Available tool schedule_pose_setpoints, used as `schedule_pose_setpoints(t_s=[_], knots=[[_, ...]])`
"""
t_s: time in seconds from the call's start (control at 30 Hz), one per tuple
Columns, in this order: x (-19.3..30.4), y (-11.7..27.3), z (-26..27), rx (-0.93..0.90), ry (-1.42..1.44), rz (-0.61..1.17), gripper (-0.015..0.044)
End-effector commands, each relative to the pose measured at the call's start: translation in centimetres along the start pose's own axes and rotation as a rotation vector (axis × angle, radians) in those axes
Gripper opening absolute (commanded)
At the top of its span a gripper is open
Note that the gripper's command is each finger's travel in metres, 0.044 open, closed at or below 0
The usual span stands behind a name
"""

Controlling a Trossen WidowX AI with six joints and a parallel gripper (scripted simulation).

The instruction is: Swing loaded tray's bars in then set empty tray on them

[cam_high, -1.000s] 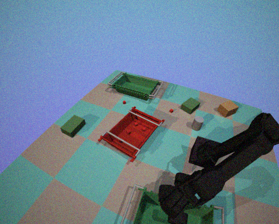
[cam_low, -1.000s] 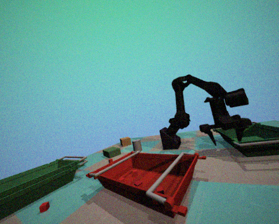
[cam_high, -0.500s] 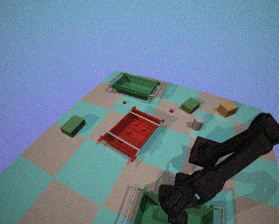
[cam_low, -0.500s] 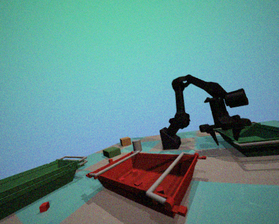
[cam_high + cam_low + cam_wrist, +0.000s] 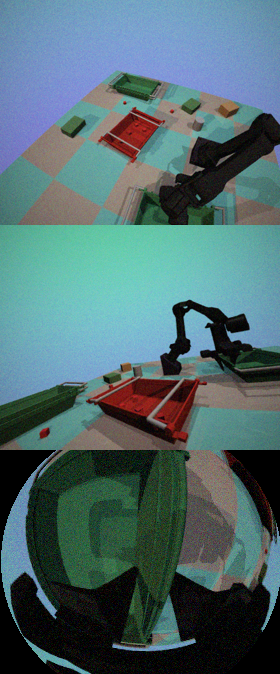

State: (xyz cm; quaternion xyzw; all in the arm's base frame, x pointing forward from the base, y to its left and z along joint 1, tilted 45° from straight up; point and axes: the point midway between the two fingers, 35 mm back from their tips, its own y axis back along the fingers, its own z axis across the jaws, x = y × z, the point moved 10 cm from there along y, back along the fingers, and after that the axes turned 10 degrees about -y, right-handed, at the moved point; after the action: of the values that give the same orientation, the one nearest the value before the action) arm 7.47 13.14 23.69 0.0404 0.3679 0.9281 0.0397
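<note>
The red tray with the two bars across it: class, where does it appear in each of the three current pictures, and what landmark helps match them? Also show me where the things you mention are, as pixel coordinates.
Top: the red tray (image 5: 126, 151) (image 5: 126, 409) is near the centre.
Exterior: low centre, in front.
Wrist: only a dark red edge at upper right, probably this tray.
Shared landmark: the green tray (image 5: 144, 210) (image 5: 258, 376) (image 5: 162, 525) at the gripper (image 5: 151, 571).
</note>
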Motion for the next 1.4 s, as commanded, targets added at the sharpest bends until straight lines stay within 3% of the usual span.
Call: schedule_pose_setpoints(t_s=[0.0,0.73,1.37], knots=[[0.0,-0.1,-0.2,0.010,-0.008,-0.001,0.0147],[-0.1,0.2,-0.2,0.013,-0.007,-0.002,0.0000],[-0.5,5.8,-0.1,0.027,-0.003,-0.002,0.0000]])
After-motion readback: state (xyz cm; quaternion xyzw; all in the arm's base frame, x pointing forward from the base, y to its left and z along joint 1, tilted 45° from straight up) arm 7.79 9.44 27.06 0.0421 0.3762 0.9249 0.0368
